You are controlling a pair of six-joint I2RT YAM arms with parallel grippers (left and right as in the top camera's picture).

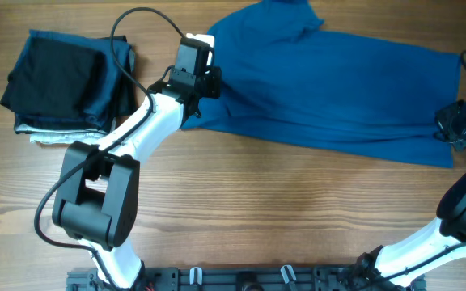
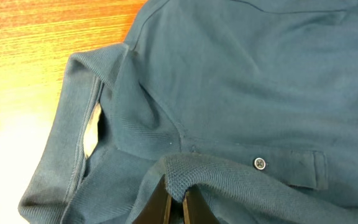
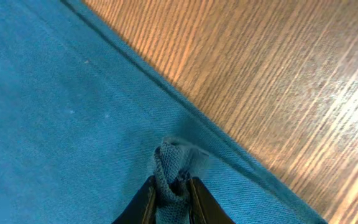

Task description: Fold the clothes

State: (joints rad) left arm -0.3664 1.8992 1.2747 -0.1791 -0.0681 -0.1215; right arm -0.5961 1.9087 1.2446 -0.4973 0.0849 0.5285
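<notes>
- A blue shirt point(image 1: 330, 81) lies spread across the far half of a wooden table point(image 1: 257, 194), its collar end toward the left and its bottom edge toward the right, with one sleeve bunched at the far edge.
- The left gripper point(image 2: 176, 191) sits at the collar end of the shirt, its two dark fingers closed tight on a raised ridge of ribbed fabric that stands up between them.
- Seen from the left wrist, the collar point(image 2: 61, 143) lies open beside that pinch, with a pale label point(image 2: 91, 134) showing inside it and a small button point(image 2: 260, 163) on the flat fabric close by.
- The right gripper point(image 3: 171, 186) is at the opposite end of the garment, near the right edge of the table, its fingers squeezed together on a small tuft of cloth just inside the stitched hem point(image 3: 185, 112).
- Bare wood shows just beyond the hem in the right wrist view, where the rest of the fabric lies flat against the tabletop.
- A pile of folded garments point(image 1: 67, 81), black and dark navy on top and a white-grey piece point(image 1: 51, 139) at the bottom, rests at the far left of the table, apart from the shirt and just beside the left arm point(image 1: 148, 121).
</notes>
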